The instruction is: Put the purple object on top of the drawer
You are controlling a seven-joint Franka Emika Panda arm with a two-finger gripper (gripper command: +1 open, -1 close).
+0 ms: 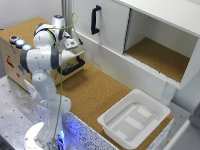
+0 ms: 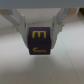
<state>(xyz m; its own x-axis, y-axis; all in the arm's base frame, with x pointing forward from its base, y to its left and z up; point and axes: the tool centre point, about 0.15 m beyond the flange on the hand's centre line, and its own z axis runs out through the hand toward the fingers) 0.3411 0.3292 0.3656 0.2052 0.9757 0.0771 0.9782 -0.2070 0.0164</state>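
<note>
Two pale fingers (image 2: 20, 22) of the gripper (image 2: 41, 31), narrowed and clamped on opposite sides of a small dark purple cube with yellow markings (image 2: 40, 41). Seen from the wrist: cube filling the gap between them, a yellow E-like sign on its upper face, another yellow mark on the face below, pale blurred ground beneath. Impossible to tell from this view whether the cube touches anything under it.

From outside: cube itself hidden behind the arm. White jointed robot arm (image 1: 44, 57) bent over a small light plywood drawer box with a cork-brown top (image 1: 25, 30), at the exterior view's left. Drawer pulled partly out, black bar handle (image 1: 72, 65) facing the middle of the scene. Round coloured buttons (image 1: 17, 40) on the box's near corner. Box standing on a cork-brown surface (image 1: 95, 90). Behind, a large white cabinet (image 1: 150, 35) with a vertical black handle and an open cork-lined compartment. Well apart, toward the exterior view's right, a white plastic tub (image 1: 134, 119) on the same surface.
</note>
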